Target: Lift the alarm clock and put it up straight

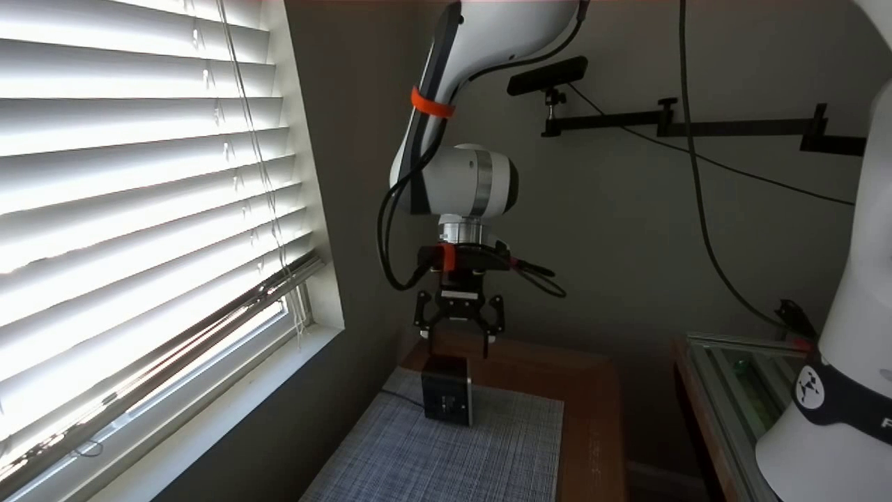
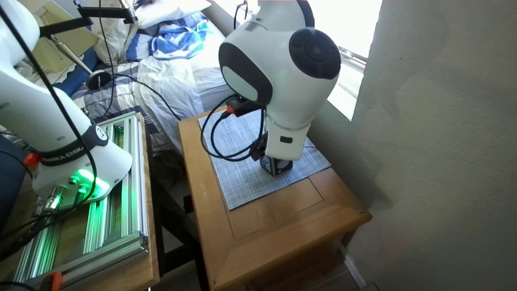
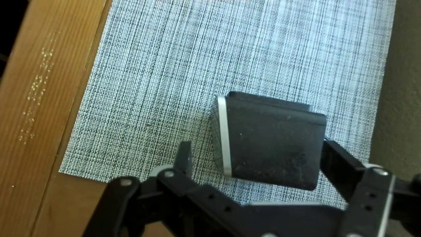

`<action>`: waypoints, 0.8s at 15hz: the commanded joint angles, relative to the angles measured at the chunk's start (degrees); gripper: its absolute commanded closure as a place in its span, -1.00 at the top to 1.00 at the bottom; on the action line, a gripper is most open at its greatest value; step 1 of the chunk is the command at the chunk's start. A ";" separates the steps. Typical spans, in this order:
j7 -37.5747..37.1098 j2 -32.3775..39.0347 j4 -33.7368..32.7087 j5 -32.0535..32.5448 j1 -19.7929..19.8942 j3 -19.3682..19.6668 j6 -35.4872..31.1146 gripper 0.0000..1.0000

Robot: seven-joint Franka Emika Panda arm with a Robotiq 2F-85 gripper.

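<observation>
The alarm clock (image 1: 446, 392) is a small black box standing on a grey woven mat. A pale silver band runs along one edge. In an exterior view it is partly hidden under the robot's wrist (image 2: 276, 165). In the wrist view I look down on its dark top (image 3: 274, 144). My gripper (image 1: 458, 347) is open and empty, with its fingertips at about the height of the clock's top or just above. In the wrist view the fingers of the gripper (image 3: 256, 148) lie either side of the clock. The right finger appears close to it; touching cannot be told. The left finger is apart.
The grey mat (image 2: 242, 182) lies on a wooden table (image 2: 278, 234). A thin dark cord (image 1: 401, 399) runs from the clock over the mat. A wall and a window with blinds (image 1: 139, 174) stand close beside the table. A bed (image 2: 169, 81) is beyond it.
</observation>
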State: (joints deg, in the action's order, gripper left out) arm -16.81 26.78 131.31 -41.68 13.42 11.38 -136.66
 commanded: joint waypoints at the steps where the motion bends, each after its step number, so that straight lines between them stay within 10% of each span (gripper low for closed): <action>1: 3.46 2.70 -3.95 -2.78 3.50 -1.20 4.56 1.00; 12: 5.40 8.96 -10.50 -6.68 6.80 -0.59 15.07 1.00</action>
State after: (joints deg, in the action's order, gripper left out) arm -13.02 33.20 123.84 -46.64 18.93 10.94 -124.76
